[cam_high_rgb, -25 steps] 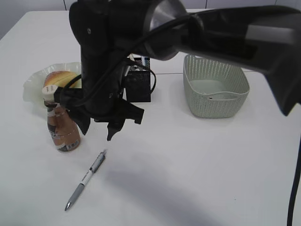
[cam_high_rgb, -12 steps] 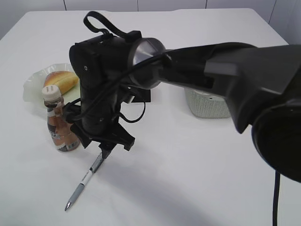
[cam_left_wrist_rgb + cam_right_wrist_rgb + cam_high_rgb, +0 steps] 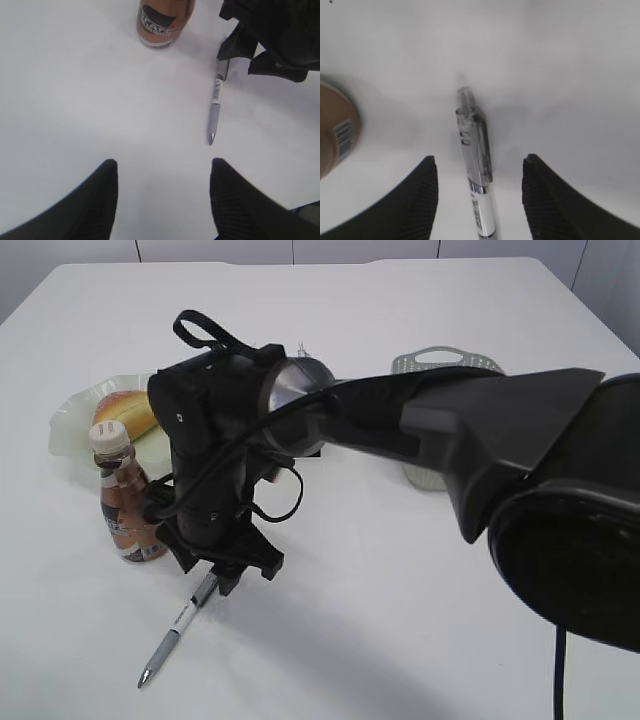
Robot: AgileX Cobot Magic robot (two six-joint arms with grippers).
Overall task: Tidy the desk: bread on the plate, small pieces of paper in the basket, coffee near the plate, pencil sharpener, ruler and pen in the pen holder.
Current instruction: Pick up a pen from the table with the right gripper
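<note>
A grey and white pen (image 3: 176,626) lies on the white table; it also shows in the left wrist view (image 3: 215,106) and the right wrist view (image 3: 475,165). My right gripper (image 3: 222,575) is open, low over the pen's upper end, one jaw on each side of the barrel (image 3: 479,170). A coffee bottle (image 3: 124,500) stands upright just left of it, next to the plate (image 3: 70,415) holding the bread (image 3: 127,411). My left gripper (image 3: 163,172) is open and empty above bare table, out of the exterior view. The pen holder is hidden behind the right arm.
A pale green basket (image 3: 440,365) stands at the back right, mostly hidden by the right arm. The coffee bottle's base (image 3: 162,22) sits close to the pen's top end. Bare white table stretches across the front and right.
My right gripper has moved down from above to the pen's upper end, jaws now astride it. The arm now covers the pen holder and most of the basket.
</note>
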